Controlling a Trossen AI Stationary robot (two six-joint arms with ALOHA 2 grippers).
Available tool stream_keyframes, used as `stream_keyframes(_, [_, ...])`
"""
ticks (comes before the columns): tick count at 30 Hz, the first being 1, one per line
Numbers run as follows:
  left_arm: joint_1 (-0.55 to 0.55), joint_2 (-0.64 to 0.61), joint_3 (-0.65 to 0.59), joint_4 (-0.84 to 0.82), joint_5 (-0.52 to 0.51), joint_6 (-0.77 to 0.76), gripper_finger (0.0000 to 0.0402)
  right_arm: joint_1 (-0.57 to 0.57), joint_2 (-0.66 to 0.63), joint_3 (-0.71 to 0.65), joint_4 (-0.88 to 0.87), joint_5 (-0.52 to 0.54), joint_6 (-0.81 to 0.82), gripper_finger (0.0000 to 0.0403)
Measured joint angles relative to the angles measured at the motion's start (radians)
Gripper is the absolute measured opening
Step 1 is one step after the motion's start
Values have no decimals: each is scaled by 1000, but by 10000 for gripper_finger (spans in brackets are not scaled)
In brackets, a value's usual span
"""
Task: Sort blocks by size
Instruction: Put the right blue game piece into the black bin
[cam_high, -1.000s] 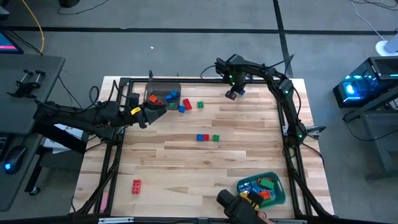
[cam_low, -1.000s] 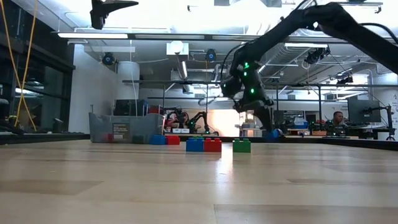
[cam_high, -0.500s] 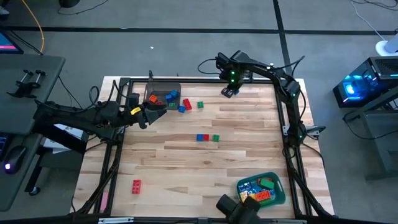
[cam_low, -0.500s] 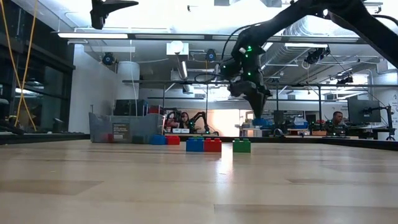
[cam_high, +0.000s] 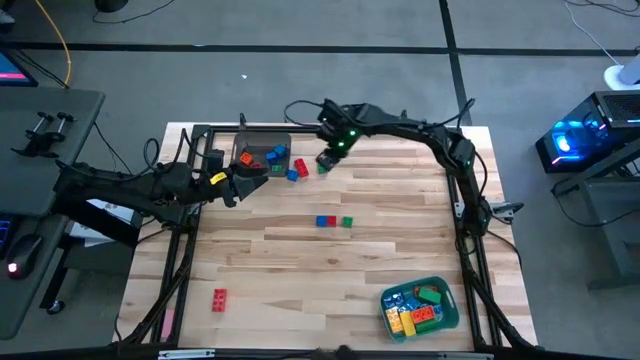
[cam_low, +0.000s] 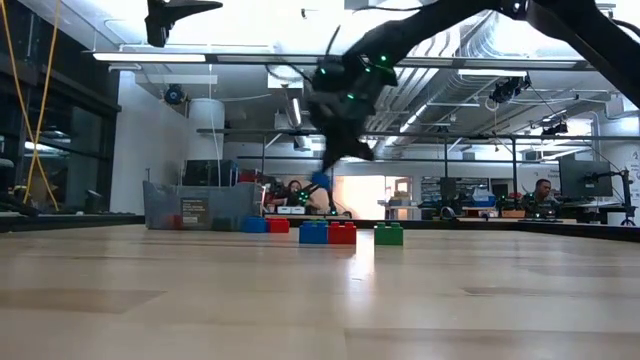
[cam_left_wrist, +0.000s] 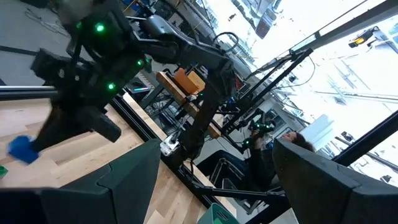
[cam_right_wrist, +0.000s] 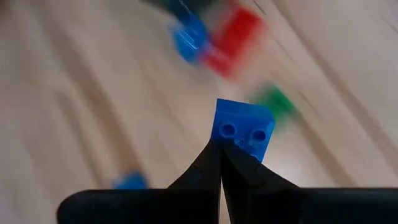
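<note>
- My right fingers (cam_right_wrist: 221, 163) are pinched tight on a small blue block (cam_right_wrist: 243, 129). It is smooth plastic with two round studs showing.
- I hold it up in the air over the far side of the wooden desk (cam_high: 300, 265), just beside the grey bin (cam_high: 262, 152).
- Below me lie a blue block (cam_high: 292, 174), a red block (cam_high: 301, 168) and a green block (cam_high: 322, 168), close together on the pale planks.
- The grey bin has red, blue and orange blocks in it.
- My left fingers (cam_high: 233, 186) are spread wide and hold nothing. They wait at the desk's left edge, near the grey bin.
- In the middle of the desk sit three blocks in a row (cam_high: 334, 221): blue, red, green.
- One red block (cam_high: 219, 298) lies alone near the front left.
- A teal bin (cam_high: 442, 319) at the front right holds more blocks.
</note>
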Motion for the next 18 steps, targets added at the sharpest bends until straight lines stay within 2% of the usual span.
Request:
stream_keyframes(4, [0, 0, 0, 0, 0, 0, 295, 33, 0, 0, 263, -99, 160, 0])
stream_keyframes(9, [0, 0, 0, 0, 0, 0, 295, 58, 15, 1, 544, -125, 319, 0])
stream_keyframes(18, [-1, 0, 0, 30, 0, 0, 295, 62, 104, 2, 778, -125, 503, 0])
